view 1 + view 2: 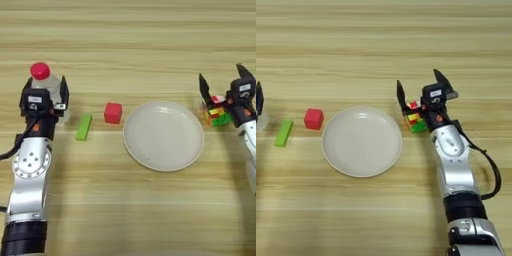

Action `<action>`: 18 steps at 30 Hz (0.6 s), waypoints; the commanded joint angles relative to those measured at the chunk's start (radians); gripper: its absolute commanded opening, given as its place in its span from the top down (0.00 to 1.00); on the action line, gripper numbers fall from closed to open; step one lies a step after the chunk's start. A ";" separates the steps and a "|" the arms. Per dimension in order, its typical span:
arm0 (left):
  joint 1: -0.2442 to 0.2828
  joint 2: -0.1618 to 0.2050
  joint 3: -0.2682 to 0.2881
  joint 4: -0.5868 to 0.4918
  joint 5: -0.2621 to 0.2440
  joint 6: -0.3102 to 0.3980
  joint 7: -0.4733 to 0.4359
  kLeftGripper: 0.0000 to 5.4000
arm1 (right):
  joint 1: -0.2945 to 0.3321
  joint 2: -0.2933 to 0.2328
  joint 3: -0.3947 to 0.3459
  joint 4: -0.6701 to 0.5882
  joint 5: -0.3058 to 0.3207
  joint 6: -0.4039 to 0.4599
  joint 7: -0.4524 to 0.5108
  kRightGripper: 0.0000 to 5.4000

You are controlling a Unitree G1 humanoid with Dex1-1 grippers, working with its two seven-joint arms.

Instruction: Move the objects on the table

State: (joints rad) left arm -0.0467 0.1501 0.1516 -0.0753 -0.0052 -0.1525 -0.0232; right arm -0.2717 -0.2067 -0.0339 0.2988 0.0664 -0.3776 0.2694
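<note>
above the multicoloured puzzle cube (415,118), just right of the round beige plate (362,141), with right end effector (419,87) spread apart; left end effector (46,91) closed on clear bottle (46,82), left of plate.

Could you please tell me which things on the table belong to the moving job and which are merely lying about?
Belonging: bottle at the left gripper; puzzle cube beneath the open right gripper; red cube; green block; plate.
Lying about: nothing else visible.
</note>
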 commanded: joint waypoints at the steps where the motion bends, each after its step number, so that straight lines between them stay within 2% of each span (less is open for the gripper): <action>1: -0.023 0.016 -0.005 -0.051 0.007 0.021 -0.007 0.40 | 0.044 0.001 0.065 -0.081 0.015 -0.003 0.089 0.00; 12: -0.036 0.007 -0.041 -0.086 -0.003 0.061 -0.045 0.40 | 0.147 -0.037 0.220 -0.224 0.014 0.014 0.294 0.00; 18: -0.044 -0.004 -0.083 -0.117 -0.007 0.091 -0.072 0.40 | 0.165 -0.051 0.283 -0.236 -0.018 0.026 0.343 0.00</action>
State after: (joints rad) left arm -0.0570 0.1455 0.0890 -0.1570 -0.0073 -0.0733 -0.0853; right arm -0.1087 -0.2450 0.2321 0.0757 0.0620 -0.3723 0.5988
